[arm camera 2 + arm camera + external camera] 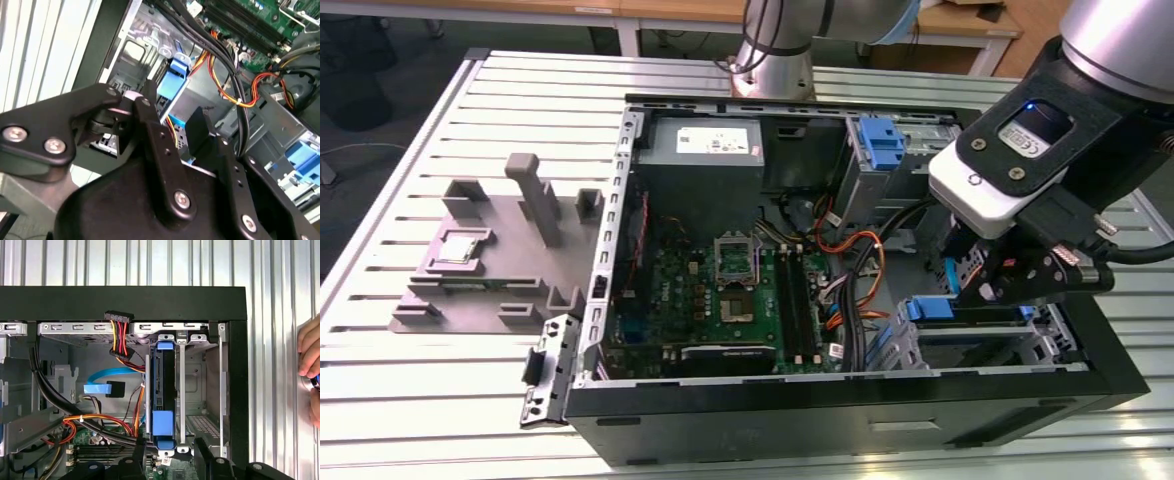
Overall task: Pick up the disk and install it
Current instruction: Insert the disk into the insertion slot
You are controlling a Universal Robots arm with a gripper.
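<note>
Exterior view puts your gripper [983, 292] at about four o'clock over the open computer case [854, 420], low above the drive cage [987, 345]. The disk [945, 310] is right there under the tool, with its blue bracket showing at the cage's mouth.

In the first wrist view you see the disk standing on edge inside a slot of the cage, with a blue tab at each end. The fingers [139, 452] are part open to either side of its near end and grip nothing. A person's hand [310, 372] shows against the slotted table [280, 265] beyond the case wall.

In the exterior view, the grey power supply box [707, 140] sits at twelve o'clock in the case. The blue caddy [881, 140] is at one o'clock and the motherboard [720, 300] is near the centre. A grey fixture [494, 270] lies on the table at nine o'clock, apart from the case.
</note>
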